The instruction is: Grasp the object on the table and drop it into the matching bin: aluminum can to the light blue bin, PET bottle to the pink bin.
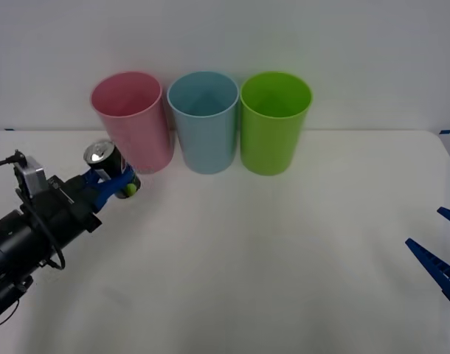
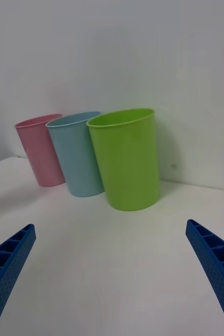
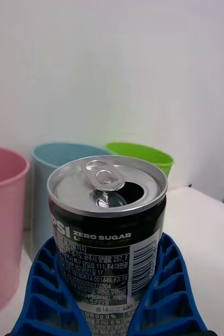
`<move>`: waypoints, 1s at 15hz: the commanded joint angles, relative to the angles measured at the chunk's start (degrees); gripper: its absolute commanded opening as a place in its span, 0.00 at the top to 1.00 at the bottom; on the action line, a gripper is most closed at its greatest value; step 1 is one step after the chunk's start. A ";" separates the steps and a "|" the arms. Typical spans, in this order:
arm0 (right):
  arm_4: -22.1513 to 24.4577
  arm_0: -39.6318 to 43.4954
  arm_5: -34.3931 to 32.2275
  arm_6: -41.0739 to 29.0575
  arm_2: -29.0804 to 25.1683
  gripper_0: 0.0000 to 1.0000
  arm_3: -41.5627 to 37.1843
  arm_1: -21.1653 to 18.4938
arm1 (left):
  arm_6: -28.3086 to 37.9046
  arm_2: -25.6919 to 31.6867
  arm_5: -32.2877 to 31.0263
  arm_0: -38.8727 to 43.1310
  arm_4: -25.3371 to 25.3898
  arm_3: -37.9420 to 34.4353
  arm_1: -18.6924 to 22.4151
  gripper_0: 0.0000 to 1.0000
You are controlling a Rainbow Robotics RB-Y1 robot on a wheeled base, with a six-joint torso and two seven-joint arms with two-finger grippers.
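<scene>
My left gripper (image 1: 120, 181) is shut on the small black aluminum can (image 1: 111, 167), which is upright, just in front of the pink bin (image 1: 130, 118) at the table's left. In the left wrist view the can (image 3: 107, 226) stands between the blue fingers (image 3: 41, 289), its silver top open at the tab. The light blue bin (image 1: 203, 118) stands right of the pink one. My right gripper (image 1: 445, 254) waits open at the right edge of the white table (image 1: 269, 251), its fingers (image 2: 7, 268) wide apart in the right wrist view.
A lime green bin (image 1: 274, 119) stands right of the light blue bin (image 2: 76, 152), all three in a row by the back wall. The pink bin (image 2: 40, 149) is farthest in the right wrist view, the green bin (image 2: 126, 157) nearest.
</scene>
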 commanded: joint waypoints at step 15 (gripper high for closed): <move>0.00 0.00 0.00 0.00 0.00 0.00 0.00 0.00 | 28.72 -1.04 3.02 -33.11 -32.21 8.98 0.70 1.00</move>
